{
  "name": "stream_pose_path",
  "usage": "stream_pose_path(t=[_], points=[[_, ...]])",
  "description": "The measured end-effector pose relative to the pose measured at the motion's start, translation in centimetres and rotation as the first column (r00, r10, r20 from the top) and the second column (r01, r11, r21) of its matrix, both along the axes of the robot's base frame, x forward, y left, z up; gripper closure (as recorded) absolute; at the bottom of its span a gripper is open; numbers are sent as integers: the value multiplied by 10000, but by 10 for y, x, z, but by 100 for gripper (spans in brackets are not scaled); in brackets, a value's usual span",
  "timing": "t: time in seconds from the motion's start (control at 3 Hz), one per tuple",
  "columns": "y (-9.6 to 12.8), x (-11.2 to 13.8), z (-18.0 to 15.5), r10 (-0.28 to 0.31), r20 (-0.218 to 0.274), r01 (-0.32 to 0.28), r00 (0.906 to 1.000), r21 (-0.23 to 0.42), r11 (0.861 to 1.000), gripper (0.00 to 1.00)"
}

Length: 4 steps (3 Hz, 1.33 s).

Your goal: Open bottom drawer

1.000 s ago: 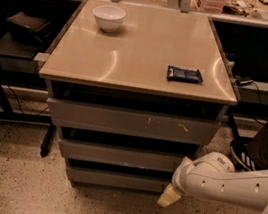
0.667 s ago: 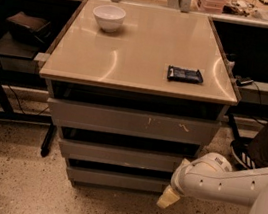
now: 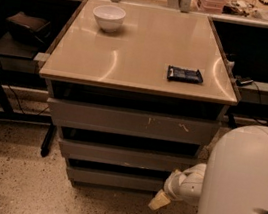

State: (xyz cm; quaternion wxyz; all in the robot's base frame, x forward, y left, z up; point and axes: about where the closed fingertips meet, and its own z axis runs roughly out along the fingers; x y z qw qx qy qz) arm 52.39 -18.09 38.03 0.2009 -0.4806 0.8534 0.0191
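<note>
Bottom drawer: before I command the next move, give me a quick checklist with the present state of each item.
1. Bottom drawer shut and ready to pull: ok, its front sits closed under the middle drawer.
2. Gripper at the correct drawer: ok, it is low, near the floor, by the right end of the bottom front.
3. Gripper hooked on the drawer: no.
4. Loose things safe: ok, the bowl and the dark packet rest on the cabinet top, neither overhanging its edge.
5. View of the cabinet's lower right side: not ok, the arm covers it.
</note>
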Motion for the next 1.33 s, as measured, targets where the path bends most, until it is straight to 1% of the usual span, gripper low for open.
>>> stream_pose_path(t=[0.33,0.67,1.0,1.33], points=[[9,15,-51,15,156,-26,9999,725,9974,0],[12,9,-65,62,-14,-61,10000,776,9970,0],[-17,37,-89,-328,423,306,9986,509,9982,0],[-14,35,-95,-299,359,281,9989,506,9983,0]])
